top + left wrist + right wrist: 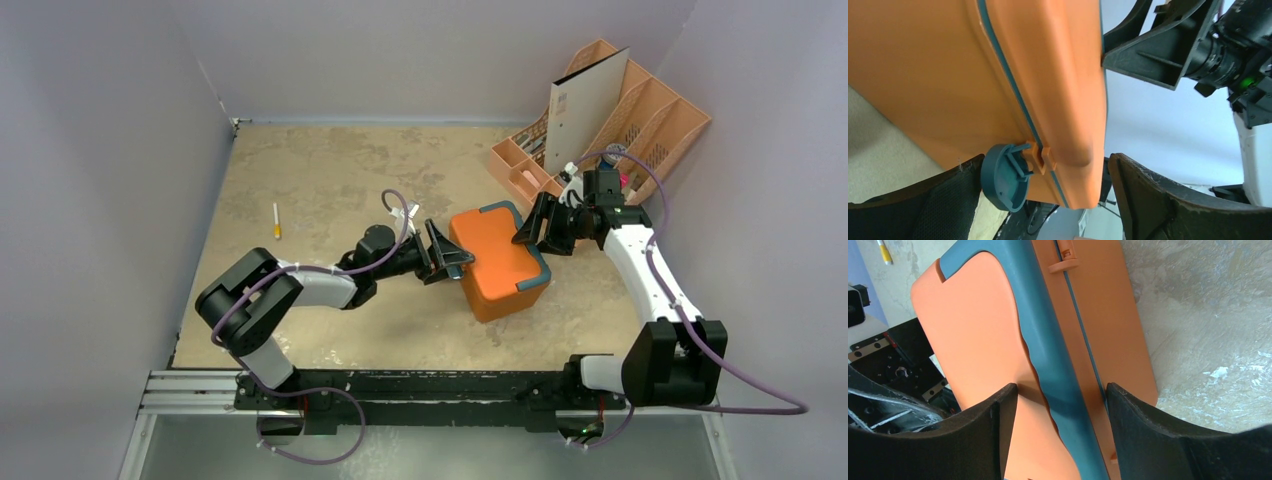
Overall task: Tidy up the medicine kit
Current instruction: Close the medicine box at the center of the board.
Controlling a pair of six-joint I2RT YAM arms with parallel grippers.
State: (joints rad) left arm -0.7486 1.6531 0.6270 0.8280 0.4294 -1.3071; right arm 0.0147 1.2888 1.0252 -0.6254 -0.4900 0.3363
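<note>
On the mottled tan table [330, 170], walled on three sides: wide bare room left and far of centre. The far-right corner is taken by a slotted peach organizer [655, 125]. Medicine kit [495, 265] mid-table: smooth orange plastic, rounded corners, lid up, long axis diagonal from far-left to near-right. Left gripper [447, 255]: fingers spread wide astride its left corner, by the round teal latch [1003, 177]. Right gripper [532, 228]: fingers apart, straddling the teal handle band [1058, 370]. Small yellow-tipped stick [276, 220] lies well left.
</note>
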